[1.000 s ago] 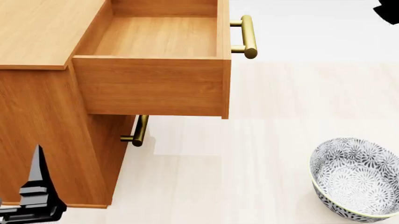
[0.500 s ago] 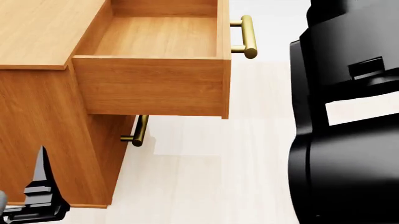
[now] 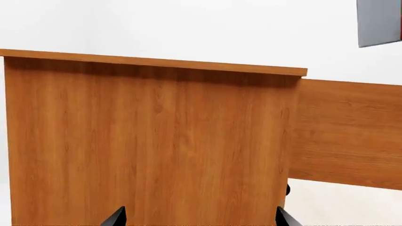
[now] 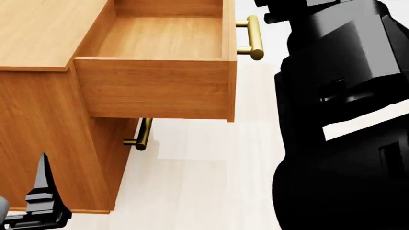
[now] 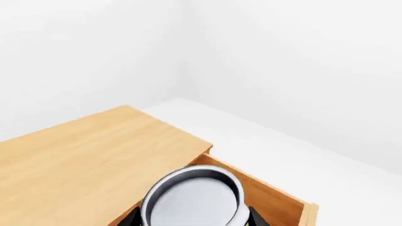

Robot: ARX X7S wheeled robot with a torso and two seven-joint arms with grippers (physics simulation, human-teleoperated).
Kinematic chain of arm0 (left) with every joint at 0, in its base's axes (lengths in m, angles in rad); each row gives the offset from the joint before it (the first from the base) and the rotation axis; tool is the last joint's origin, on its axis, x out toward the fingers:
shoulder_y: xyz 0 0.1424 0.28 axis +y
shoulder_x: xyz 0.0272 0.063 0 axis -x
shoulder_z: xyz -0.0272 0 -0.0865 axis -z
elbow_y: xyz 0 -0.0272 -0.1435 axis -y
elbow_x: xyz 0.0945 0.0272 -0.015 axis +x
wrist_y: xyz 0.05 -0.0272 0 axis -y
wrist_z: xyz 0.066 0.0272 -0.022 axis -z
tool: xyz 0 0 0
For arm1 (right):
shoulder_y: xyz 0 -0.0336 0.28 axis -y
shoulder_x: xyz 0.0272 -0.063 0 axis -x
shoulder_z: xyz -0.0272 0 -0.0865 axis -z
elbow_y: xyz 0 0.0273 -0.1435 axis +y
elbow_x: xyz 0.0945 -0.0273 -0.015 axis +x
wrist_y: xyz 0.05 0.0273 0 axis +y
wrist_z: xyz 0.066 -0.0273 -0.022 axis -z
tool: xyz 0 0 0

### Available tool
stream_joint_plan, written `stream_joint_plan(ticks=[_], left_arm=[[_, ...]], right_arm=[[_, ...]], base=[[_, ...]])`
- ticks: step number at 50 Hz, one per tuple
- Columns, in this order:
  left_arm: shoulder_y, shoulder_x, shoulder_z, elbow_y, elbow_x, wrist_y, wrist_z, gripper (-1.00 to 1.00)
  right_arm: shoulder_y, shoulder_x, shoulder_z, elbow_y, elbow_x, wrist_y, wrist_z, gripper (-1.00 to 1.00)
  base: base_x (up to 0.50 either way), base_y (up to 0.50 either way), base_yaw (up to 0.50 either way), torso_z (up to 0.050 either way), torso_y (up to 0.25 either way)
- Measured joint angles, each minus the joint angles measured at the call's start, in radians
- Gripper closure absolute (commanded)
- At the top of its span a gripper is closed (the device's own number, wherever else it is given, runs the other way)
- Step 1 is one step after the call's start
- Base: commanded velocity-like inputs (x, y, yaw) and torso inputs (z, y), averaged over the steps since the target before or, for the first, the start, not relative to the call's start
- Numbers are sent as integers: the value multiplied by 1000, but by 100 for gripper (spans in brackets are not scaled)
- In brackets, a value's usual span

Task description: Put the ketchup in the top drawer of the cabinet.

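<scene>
Gripped between two black fingers of the right gripper (image 5: 191, 217) is the ketchup (image 5: 191, 197), a small tin whose silver lid faces the right wrist camera; only the lid and rim show there, with a dark finger edge at each side of it. Beneath the tin in that view lie the flat top of the cabinet (image 5: 82, 155) and the corner of the top drawer (image 5: 276, 200), so the can hangs in the air above the place where cabinet and drawer meet. From the head view, the orange-brown cabinet (image 4: 38, 28) fills the left side and the top drawer (image 4: 160, 38) stands pulled out, its wooden floor bare and its brass handle (image 4: 254, 37) sticking out at the front. A second brass handle (image 4: 142, 135) shows lower down, on the drawer below. The bulky black right arm (image 4: 338, 124) covers most of the right side of that view and runs past the top edge, leaving its own gripper and the can out of view. Low in the left corner sits the left gripper (image 4: 39, 201), beside the cabinet's side wall. The left wrist camera looks straight at that wall (image 3: 150, 141), with two black fingertips (image 3: 116, 217) set well apart, holding nothing. A grey and red sliver (image 3: 379, 21), the tin's side, shows high above the drawer's side panel (image 3: 345, 132).
</scene>
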Motion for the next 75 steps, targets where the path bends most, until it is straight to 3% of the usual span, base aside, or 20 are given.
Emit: stream_joint_plan(ticks=[18, 33, 75], left_arm=[[-3, 1, 3, -30, 0, 19, 3, -100], [-10, 3, 9, -55, -1, 31, 6, -100], [-7, -7, 11, -75, -6, 50, -1, -100]], right_arm=[[-50, -3, -170, 0, 143, 21, -50, 100], [-86, -4, 23, 0, 43, 55, -70, 100], [-172, -3, 163, 0, -108, 58, -79, 100]], base=[[0, 0, 0, 0, 1], [0, 0, 0, 0, 1], [0, 0, 0, 0, 0]])
